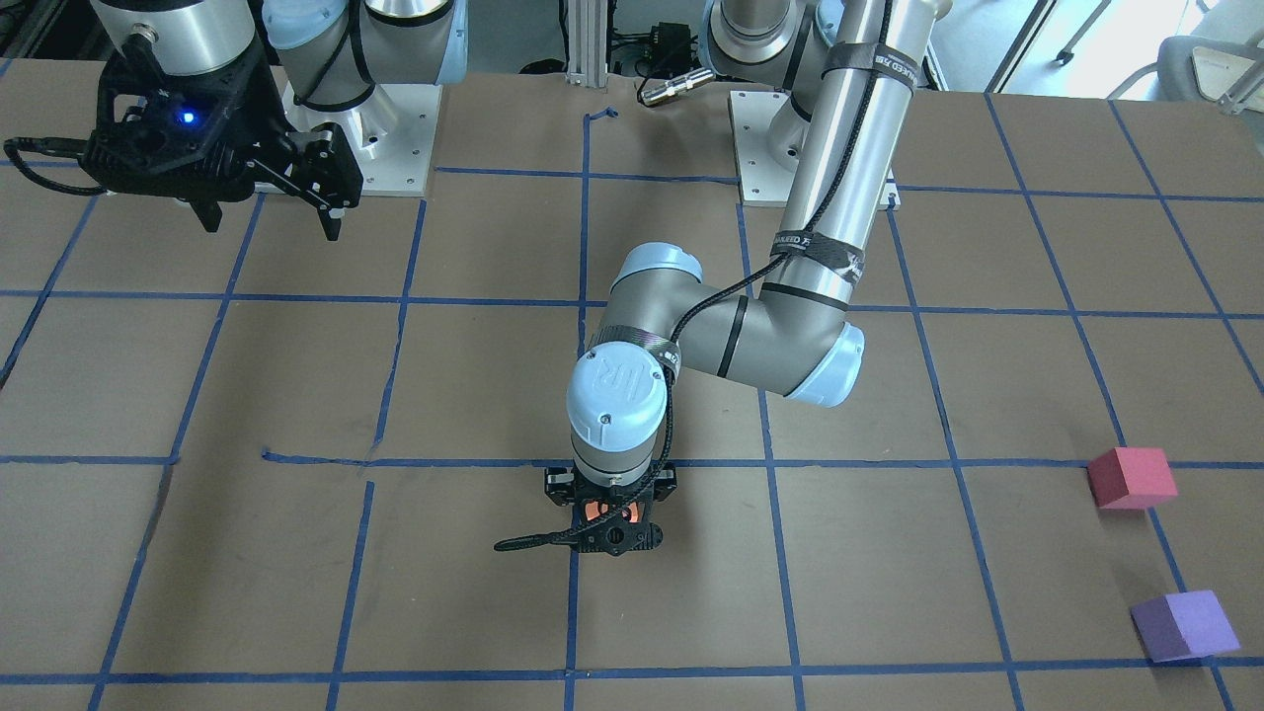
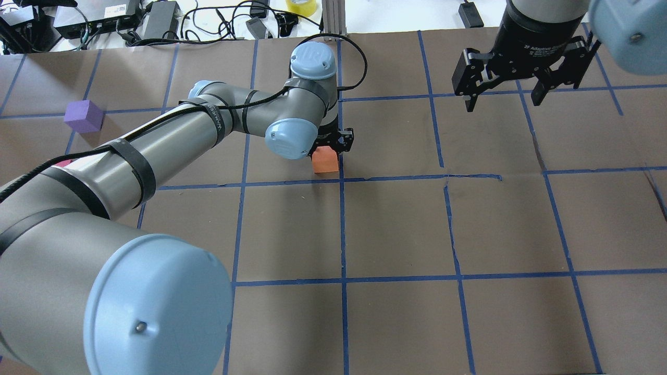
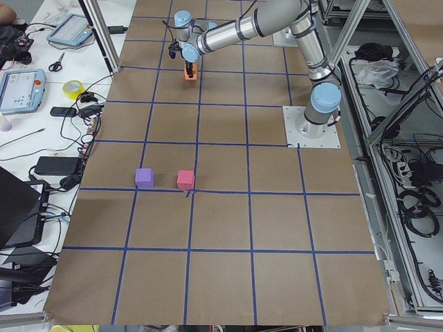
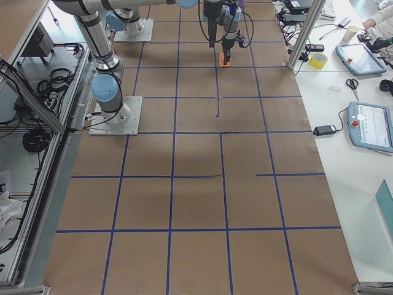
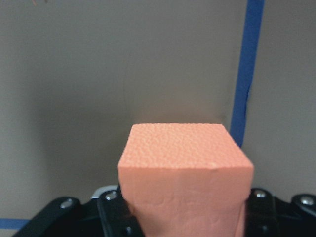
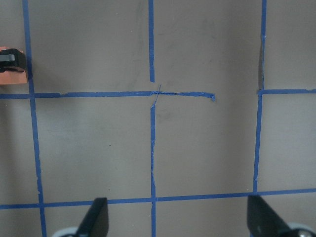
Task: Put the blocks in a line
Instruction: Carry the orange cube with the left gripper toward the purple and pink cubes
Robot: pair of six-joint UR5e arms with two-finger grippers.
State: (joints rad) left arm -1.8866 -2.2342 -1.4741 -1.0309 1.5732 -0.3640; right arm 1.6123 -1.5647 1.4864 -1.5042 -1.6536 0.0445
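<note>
- The left jaws clasp the orange block (image 2: 325,160) by opposite sides, low at the middle of the bench (image 2: 396,229), just beside a tape line (image 2: 342,224). The right jaws hang spread and empty.
- Likely a pick-up: keep it gripped, rise straight.
- It is a cube with no long axis, faces square to the tape.
- The red block (image 1: 1133,478) and purple block (image 1: 1185,625) lie well apart from it.
</note>
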